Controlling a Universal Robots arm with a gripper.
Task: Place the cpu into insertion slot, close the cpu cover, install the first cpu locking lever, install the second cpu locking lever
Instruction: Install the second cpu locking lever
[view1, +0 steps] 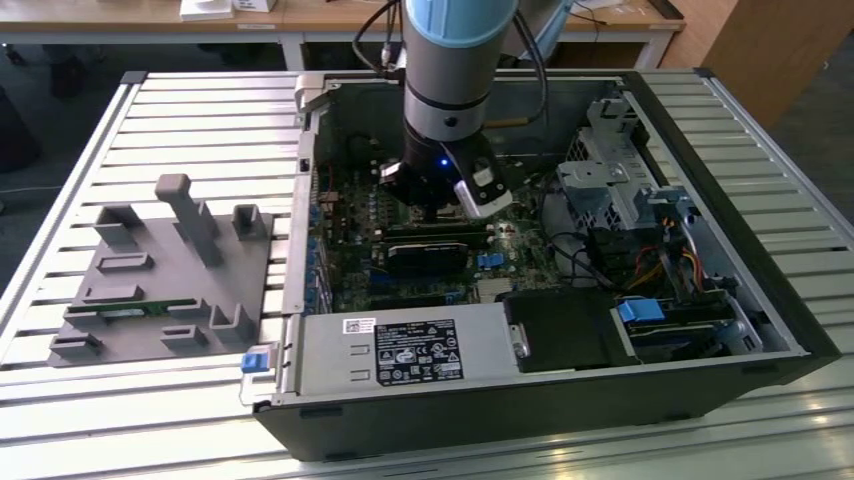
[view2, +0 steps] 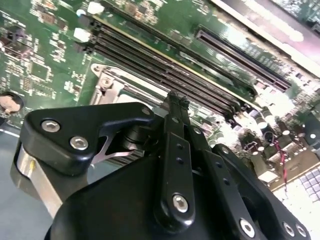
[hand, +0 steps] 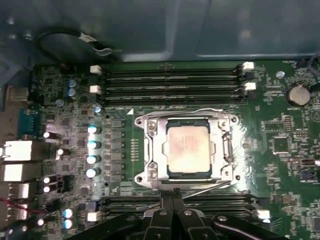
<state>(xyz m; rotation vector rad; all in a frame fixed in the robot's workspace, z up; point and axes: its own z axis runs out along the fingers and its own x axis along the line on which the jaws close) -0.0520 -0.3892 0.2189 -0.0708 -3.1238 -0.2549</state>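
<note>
In the first wrist view the cpu (hand: 187, 149) sits flat in its socket on the motherboard (hand: 280, 150), with the cpu cover (hand: 186, 150) closed down around it. The gripper (hand: 173, 196) hovers at the socket's 6 o'clock edge, fingers (hand: 168, 200) pressed together, grasping nothing, just beside the cover.
</note>
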